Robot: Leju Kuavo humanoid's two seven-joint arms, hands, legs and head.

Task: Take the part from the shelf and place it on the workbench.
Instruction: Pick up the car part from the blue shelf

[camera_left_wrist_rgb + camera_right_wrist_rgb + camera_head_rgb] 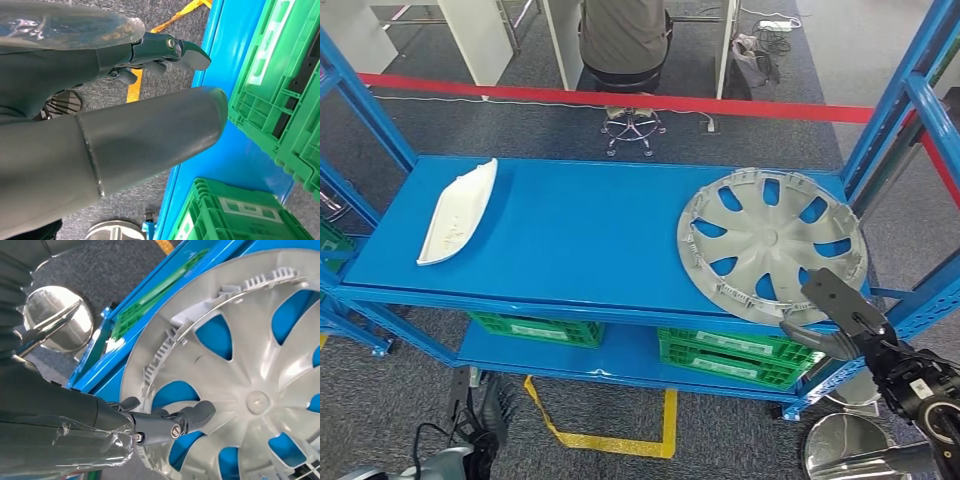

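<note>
A: What does the head view give you?

B: The hubcap [771, 243] lies flat, inner ribbed face up, at the right end of the blue shelf [569, 225], its near rim reaching the shelf's front edge. It is round, so it has no long axis to speak of. The right hand [833, 318] sits at that near rim, thumb above and fingers below the shelf edge, spread apart and holding nothing. A white curved panel [459, 211] lies at the left end, its long axis running from the near left to the far right, with a wide stretch of bare shelf between the two parts. A blue upright [901, 100] stands just right of the hubcap. Beyond a red barrier tape [622, 99] a person [625, 38] sits on a chair.

A: And the left wrist view?

B: The left hand [124, 100] hangs low, fingers [177, 50] straight and apart, empty, beside the lower shelf level with green crates [279, 75].

A: The right wrist view?

B: It shows the contact region closer: the right hand's fingers [177, 422] extend over the hubcap's rim; I cannot tell whether they touch it.
</note>
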